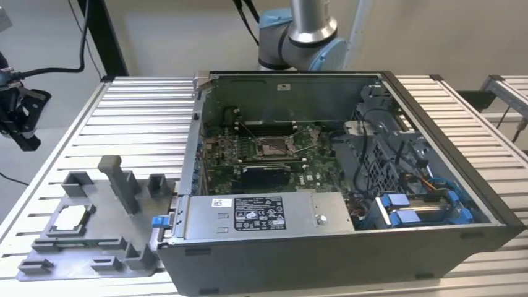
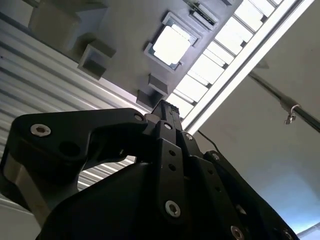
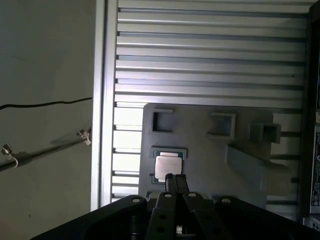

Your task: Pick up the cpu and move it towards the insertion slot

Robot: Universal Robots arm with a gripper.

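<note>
Contact between the two fingers [image 3: 170, 179] of the tool [image 3: 175, 178] shows in both wrist views [image 2: 165, 106]: the narrow black tips sit pressed side by side with nothing held between them, so the tool is closed and empty. Just beyond those tips, and lower down, lies the cpu [image 3: 167, 166], flat and face up in its square pocket in the grey tray [image 3: 200, 150]; tool and chip are apart, not touching. In the second wrist view the cpu [image 2: 171, 46] reads as a bright pale square framed by the pocket's low walls, with small raised blocks of the tray [image 2: 125, 25] between it and the tool. The tray rests on the ribbed metal desk [image 3: 200, 50], close to the desk edge nearest the tool. In the exterior view the tool [image 1: 25, 133] hangs at the exterior view's left, off the side of the desk [image 1: 132, 117] and raised well above it, with the tray [image 1: 91, 247] and the cpu [image 1: 70, 218] below it and nearer the camera (the chip looks pale silver-white here too). The insertion slot [image 1: 272, 146] is well apart from the tool, past the tray on its far side: a shiny metal-framed square on the green board [image 1: 313, 170] inside the open computer case [image 1: 330, 260]. A tall grey post [image 1: 123, 182] on the tray stands between the cpu and the case wall. The robot arm's base [image 1: 301, 31] rises behind the case.
</note>
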